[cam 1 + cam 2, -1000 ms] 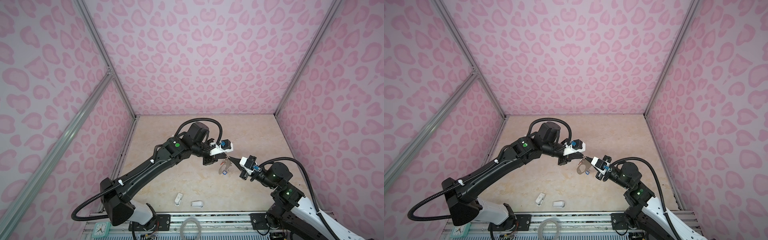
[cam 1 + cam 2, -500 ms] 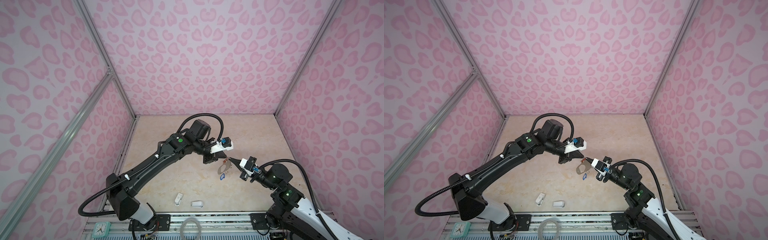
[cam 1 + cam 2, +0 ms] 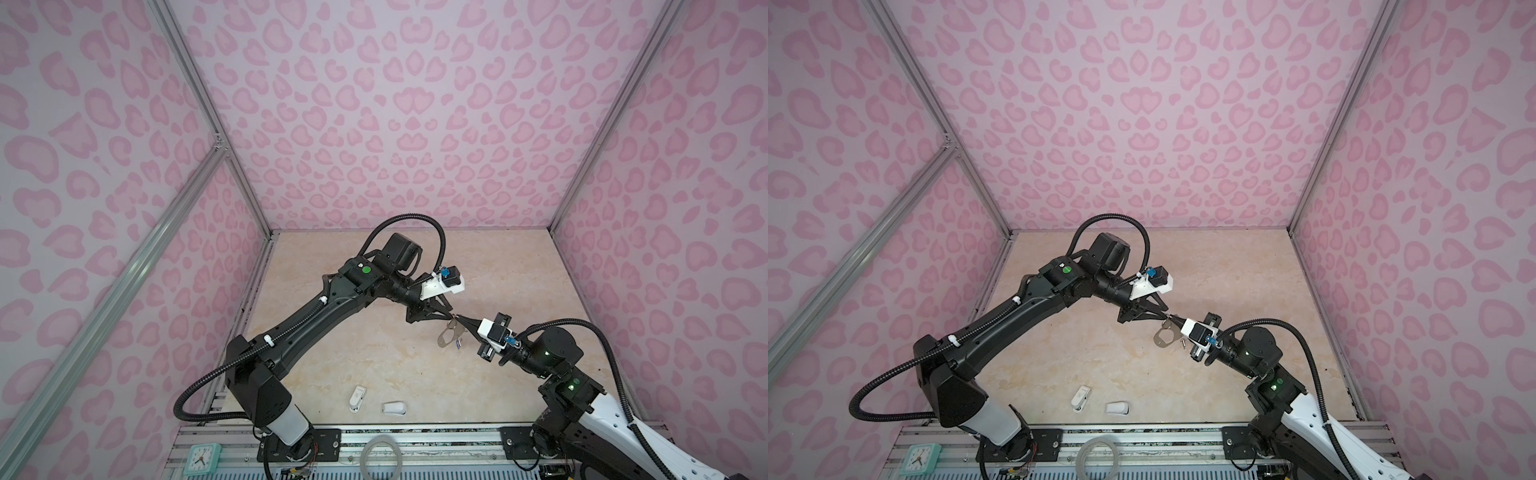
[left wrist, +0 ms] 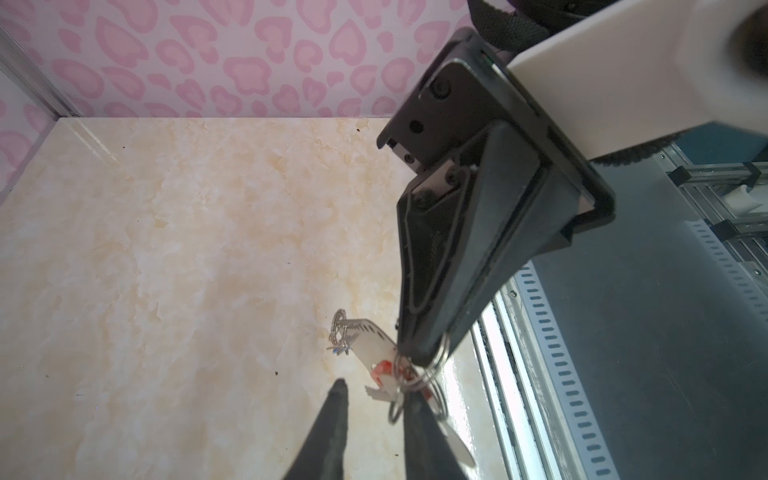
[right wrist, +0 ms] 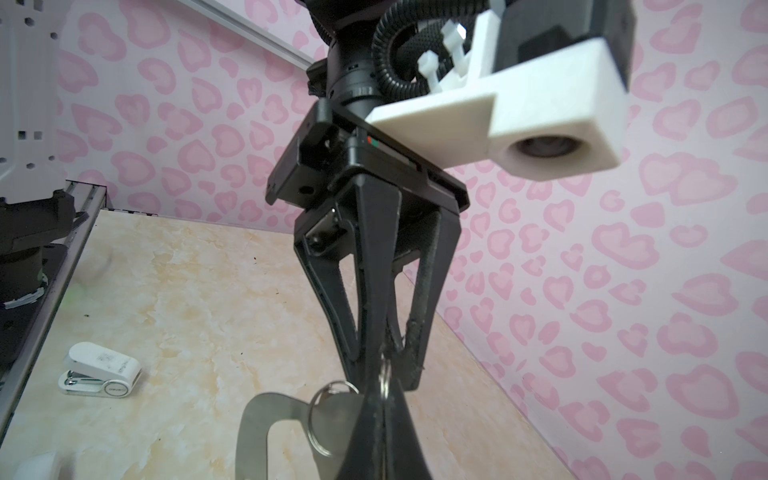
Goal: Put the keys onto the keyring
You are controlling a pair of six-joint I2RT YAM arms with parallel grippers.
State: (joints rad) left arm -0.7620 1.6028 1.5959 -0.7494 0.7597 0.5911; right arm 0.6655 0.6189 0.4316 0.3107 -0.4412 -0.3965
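A: Biggest first: the bench (image 3: 374, 374). All the action is up above its middle.
B: Right claw (image 5: 383, 390)?
A: Clamped shut on the keyring (image 3: 448, 334), pinching its edge by a split ring (image 5: 332, 385). The plate hangs off the tips, clear of the bench.
B: Left claw (image 4: 376, 392)?
A: Jaws parted a little, tips right up against the right claw's tips. Nothing squeezed that I can make out.
B: Keys?
A: The red key (image 4: 383, 368) sits between the two claws, against the plate's corner, tangled in rings. Can't tell if it's hooked on. The blue key (image 3: 458, 343) is a speck just beneath the right claw, by the plate. Can't tell if it's hanging or lying.
B: Handling?
A: My guess is the plate is thin, stiff, light, slick metal, so it'll swing if nudged. A grip close to the working ring should steady it. The keys weigh next to nothing; take them flat across the plastic tag, not the blade. The rings look like springy wire, easy to lose off the pads.
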